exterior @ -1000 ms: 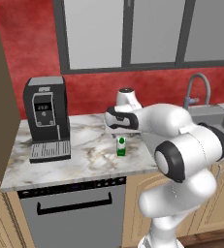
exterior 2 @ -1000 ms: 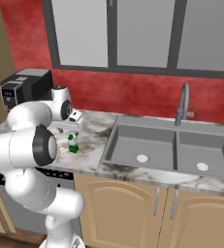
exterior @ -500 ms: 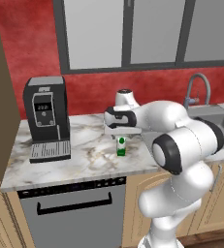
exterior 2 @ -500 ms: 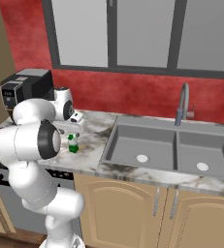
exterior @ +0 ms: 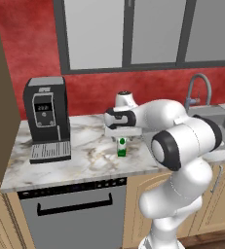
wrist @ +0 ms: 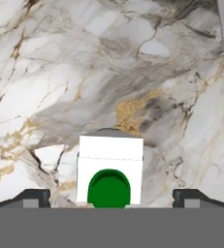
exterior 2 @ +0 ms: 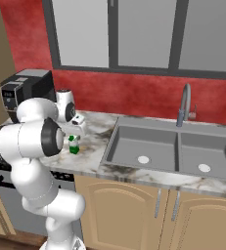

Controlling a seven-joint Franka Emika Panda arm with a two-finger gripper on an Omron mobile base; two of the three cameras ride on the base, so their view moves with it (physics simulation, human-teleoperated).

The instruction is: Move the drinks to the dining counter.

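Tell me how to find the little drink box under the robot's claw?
Start at the black coffee machine on the marble counter. Look toward the sink: the small carton stands alone there, green and white with a round green cap.

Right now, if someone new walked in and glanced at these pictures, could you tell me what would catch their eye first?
Probably the big white arm bent over the marble worktop, its open end effector poised directly above a small green-and-white carton standing upright between the black coffee machine and the grey double sink. From the hand view the carton's white top and green cap sit centred between the two dark fingertips, untouched. Behind it all runs a vivid red wall under grey-framed windows.
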